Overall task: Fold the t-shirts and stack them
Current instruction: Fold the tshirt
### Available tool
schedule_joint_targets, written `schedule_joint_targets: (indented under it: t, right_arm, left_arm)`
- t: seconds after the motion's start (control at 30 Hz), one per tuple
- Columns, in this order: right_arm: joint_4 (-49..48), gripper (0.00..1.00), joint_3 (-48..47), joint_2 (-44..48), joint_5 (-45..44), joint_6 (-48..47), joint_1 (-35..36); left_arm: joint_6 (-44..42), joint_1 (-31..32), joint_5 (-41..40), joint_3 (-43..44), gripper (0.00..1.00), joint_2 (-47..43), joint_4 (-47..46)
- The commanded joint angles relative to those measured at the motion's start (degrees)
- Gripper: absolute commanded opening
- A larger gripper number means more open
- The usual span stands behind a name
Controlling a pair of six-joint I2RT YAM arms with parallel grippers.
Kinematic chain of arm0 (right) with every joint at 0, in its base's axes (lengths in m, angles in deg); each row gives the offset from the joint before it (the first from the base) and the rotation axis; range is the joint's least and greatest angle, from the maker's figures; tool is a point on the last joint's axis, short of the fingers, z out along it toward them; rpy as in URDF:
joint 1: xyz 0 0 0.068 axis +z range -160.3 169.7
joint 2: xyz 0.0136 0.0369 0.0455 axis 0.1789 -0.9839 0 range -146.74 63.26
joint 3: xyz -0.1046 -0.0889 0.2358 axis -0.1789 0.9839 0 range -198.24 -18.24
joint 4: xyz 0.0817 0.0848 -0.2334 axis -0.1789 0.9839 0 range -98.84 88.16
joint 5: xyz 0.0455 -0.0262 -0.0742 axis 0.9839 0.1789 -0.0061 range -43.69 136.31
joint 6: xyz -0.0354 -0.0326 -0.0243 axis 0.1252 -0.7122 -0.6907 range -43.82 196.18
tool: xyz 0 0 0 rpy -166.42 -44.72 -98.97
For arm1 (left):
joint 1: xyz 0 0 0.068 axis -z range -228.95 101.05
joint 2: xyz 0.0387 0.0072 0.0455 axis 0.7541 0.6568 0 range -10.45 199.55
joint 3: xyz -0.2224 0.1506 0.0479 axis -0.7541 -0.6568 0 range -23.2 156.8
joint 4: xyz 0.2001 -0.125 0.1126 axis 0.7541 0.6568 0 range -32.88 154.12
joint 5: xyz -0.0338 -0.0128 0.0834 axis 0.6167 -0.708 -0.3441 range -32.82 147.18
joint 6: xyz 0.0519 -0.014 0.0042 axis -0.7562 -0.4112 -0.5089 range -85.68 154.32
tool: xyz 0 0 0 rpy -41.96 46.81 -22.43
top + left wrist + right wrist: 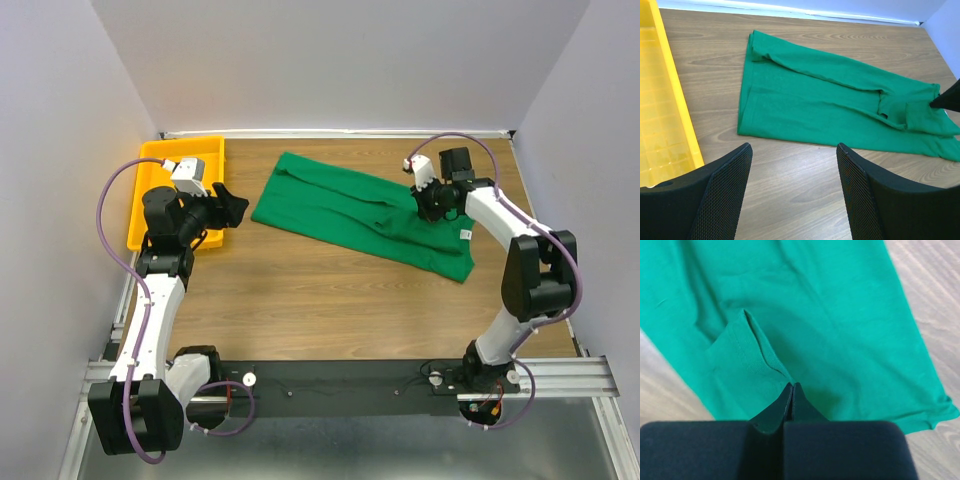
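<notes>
**While my right fingers pinch the sleeve, the shirt runs off to the upper left**

Because the green t-shirt [350, 212] lies slantwise on the counter [300, 300], its long axis goes from the upper left of the overhead view down to the lower right, and each of my arms faces one end of it. My right fingers [791, 388] are pressed fully together at the lower-right end, and the sleeve [740, 360] rises in a ridge straight up to their tips, so I judge they have a fold of its hem. The white neck tag [465, 233] lies just beside them, toward the lower right.

My left fingers [795, 190] stand wide apart with nothing between them, hanging over bare wood just beside the yellow tray [160, 150]. From them the shirt lies ahead and to the right, its near long edge running across their view. This arm is the nearer one to the upper-left end; my right is well apart from that end. Any fold along the length would, I think, carry my pinched end toward the upper left.
</notes>
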Motion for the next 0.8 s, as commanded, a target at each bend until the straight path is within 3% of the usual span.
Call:
schedule_joint_targets:
  t: [0.0, 0.63, 0.73, 0.77]
  right_arm:
    - [-1.71, 0.01, -3.67, -3.68, -4.14, 1.17, -0.41]
    - [-6.27, 0.01, -10.88, -13.43, -12.75, 1.26, -0.41]
    - [-7.33, 0.17, -11.23, -14.76, -15.56, 1.44, -0.41]
    - [-7.85, 0.36, -11.15, -14.94, -17.22, 1.61, -0.49]
  left_arm:
    - [-0.6, -0.03, 1.96, -0.08, 0.76, -0.02, -0.59]
    - [-0.69, -0.03, 2.31, 0.0, 0.76, 1.12, -0.59]
    - [-0.69, -0.03, 2.57, -0.08, 0.76, 1.3, -0.77]
    - [-0.6, -0.03, 2.57, -0.08, 0.76, 1.47, -0.68]
